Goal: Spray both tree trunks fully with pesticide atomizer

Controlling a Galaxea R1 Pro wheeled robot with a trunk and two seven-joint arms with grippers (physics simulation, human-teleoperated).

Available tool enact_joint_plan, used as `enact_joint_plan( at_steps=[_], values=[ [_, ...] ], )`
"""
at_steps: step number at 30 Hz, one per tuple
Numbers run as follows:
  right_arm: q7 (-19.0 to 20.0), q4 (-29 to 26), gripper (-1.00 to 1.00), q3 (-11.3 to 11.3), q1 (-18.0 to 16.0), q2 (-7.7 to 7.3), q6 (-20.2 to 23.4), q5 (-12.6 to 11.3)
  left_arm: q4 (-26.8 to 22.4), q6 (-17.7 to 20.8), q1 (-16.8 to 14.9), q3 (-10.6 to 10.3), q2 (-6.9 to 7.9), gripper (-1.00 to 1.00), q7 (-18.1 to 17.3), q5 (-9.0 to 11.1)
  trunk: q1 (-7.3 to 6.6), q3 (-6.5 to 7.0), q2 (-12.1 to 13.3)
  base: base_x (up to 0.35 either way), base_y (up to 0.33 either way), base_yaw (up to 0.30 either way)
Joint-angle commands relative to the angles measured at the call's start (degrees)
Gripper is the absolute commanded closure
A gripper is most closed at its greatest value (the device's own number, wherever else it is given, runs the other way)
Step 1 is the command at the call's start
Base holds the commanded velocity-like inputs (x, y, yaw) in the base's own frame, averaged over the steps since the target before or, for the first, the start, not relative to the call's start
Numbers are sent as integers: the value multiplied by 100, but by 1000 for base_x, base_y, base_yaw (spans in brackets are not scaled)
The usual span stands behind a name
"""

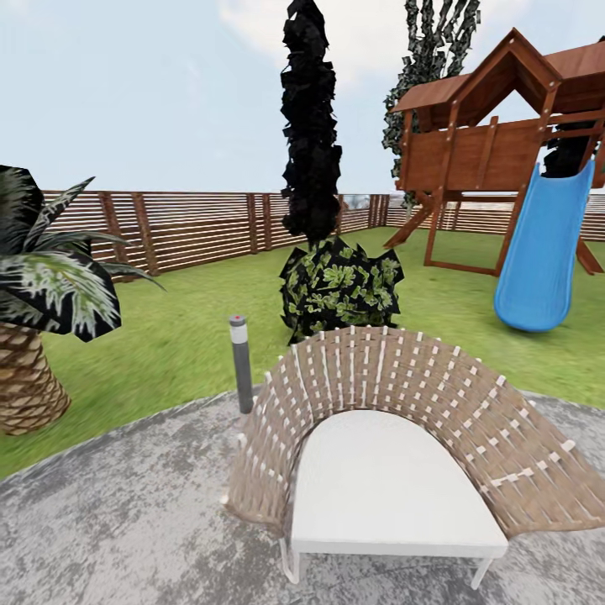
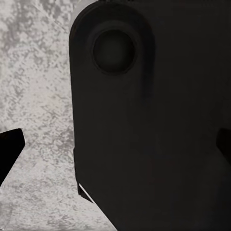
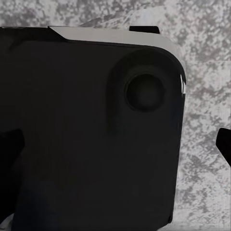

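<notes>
The pesticide atomizer cannot be placed from these pictures, so how it will handle is a judgement from the task alone. A garden sprayer of that sort is likely a rigid plastic bottle with a trigger head, light when near empty and heavier with liquid, smooth-walled and somewhat slippery. The neck just under the trigger, or the narrowest part of the body, would probably be the surest place to close a hand, keeping the nozzle pointing away from the palm and the trigger reachable.

Ahead in the head view stand a woven chair (image 1: 403, 437) with a white seat cushion (image 1: 386, 483) on a grey mottled patio (image 1: 126, 521), a short post light (image 1: 241, 363), a leafy bush (image 1: 340, 286), a black column-shaped tree (image 1: 311, 126), a scaly-trunked palm (image 1: 29, 386), a wooden play tower (image 1: 496, 134) with a blue slide (image 1: 542, 252), and the garden (image 1: 193, 311) lawn ringed by a slatted fence (image 1: 202, 227). Neither of the 2 bare-trunked trees is clearly made out.

In each wrist view a dark robot body panel (image 2: 154, 125) (image 3: 91, 130) sits directly in front of the hand, over the grey paving. Both the left hand and right hand are spread.
</notes>
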Motion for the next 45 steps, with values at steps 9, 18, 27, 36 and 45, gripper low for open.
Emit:
enact_joint_plan(
  at_steps=[9, 18, 27, 36, 45],
  values=[
    [-1, -12, -100, 2, 0, -8, 6, 0, -4, 12, -9, 0, 1, -100, 4, 11, 0, -6, -3, 0, 313, 0],
    [0, -187, -100, 2, -2, -23, 20, 7, -29, 15, -10, 1, 1, -100, 9, 14, 0, -6, -3, 0, 313, 0],
    [0, -239, -100, 3, -2, -26, 17, 3, -31, 15, -10, 1, 2, -100, 9, 14, 0, -6, -3, 0, 313, -100],
    [0, -246, -100, -1, -2, -26, 20, 0, -31, 8, -10, 1, 2, -100, 9, 15, 0, -6, -3, 0, 313, -257],
    [0, -249, -100, -5, -2, -31, 22, 0, -31, 7, -10, 1, 4, -100, 9, 15, 0, -6, -3, -32, 309, -263]
  ],
)
